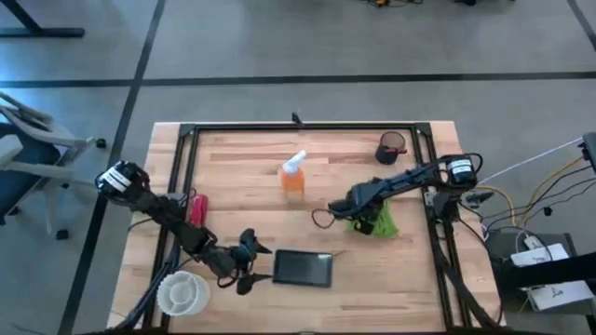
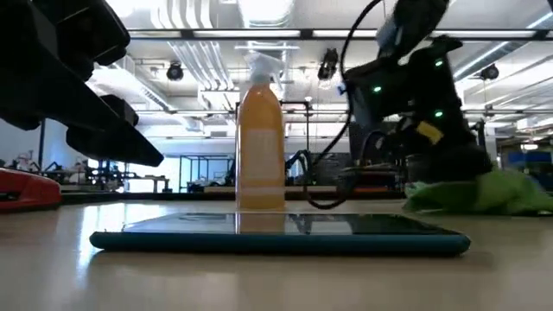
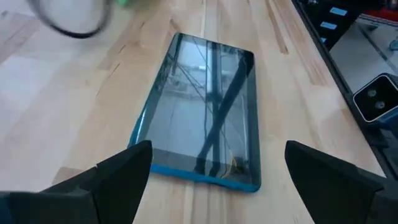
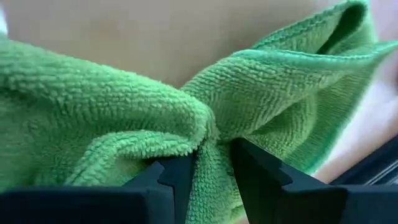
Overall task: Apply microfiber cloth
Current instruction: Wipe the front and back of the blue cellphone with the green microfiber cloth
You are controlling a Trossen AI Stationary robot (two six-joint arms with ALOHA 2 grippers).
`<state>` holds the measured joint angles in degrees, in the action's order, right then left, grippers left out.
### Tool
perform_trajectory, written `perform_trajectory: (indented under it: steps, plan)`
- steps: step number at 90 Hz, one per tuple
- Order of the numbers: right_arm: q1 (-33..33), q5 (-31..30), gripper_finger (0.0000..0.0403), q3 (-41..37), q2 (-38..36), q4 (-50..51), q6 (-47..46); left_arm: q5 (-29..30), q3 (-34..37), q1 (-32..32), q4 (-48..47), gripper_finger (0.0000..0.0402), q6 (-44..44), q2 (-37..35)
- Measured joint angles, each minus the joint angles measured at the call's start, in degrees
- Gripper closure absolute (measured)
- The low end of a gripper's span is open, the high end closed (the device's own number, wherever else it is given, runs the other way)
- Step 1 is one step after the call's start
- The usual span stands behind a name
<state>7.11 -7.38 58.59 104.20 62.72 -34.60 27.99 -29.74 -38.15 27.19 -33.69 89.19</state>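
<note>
Right wrist view settles the main question: the right gripper (image 4: 211, 168) has its two fingers pinched narrowly on a fold of the microfiber cloth (image 4: 112, 118), the green pile bunched up between them; so the grasp looks made, though the low view shows the cloth (image 2: 492, 192) lying on the wooden table (image 1: 233, 167), not yet lifted. Taking the tablet (image 1: 303, 268) as the landmark, the cloth (image 1: 377, 221) sits beyond the tablet's right end, towards the far right part of the table, apart from it; the screen is untouched by the cloth, so the carrying over and the wiping itself are, by my judgement, all left to do.

Left gripper (image 3: 214, 180) hovers just beside the tablet's left end, its fingers spread wide and holding nothing, pointing along the tablet (image 3: 199, 124); it may be there to steady the device. An orange spray bottle (image 1: 292, 174) stands upright beyond the tablet's far long edge, well apart from it and left of the cloth; a dark cup (image 1: 391, 148) stands farther off behind the cloth; a white bowl (image 1: 182, 293) and a red tool (image 1: 196, 207) lie past the tablet's left end. Between cloth and tablet the wood is bare, though a loop of cable (image 1: 321, 219) hangs off the right arm there and could drag.
</note>
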Motion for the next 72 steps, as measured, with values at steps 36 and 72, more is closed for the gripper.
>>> perform_trajectory:
  steps: [36, 72]
  plan:
    - [7.5, -7.4, 0.0317, 9.5, 0.3, -25.9, 1.0, 0.1, 0.0, 0.3, 5.3, 0.0054, 3.4, 0.0]
    - [7.1, -5.7, 0.0355, 24.0, -0.6, -7.9, 9.2, 1.0, 0.0, 0.3, -18.0, 0.0054, -3.8, -9.7]
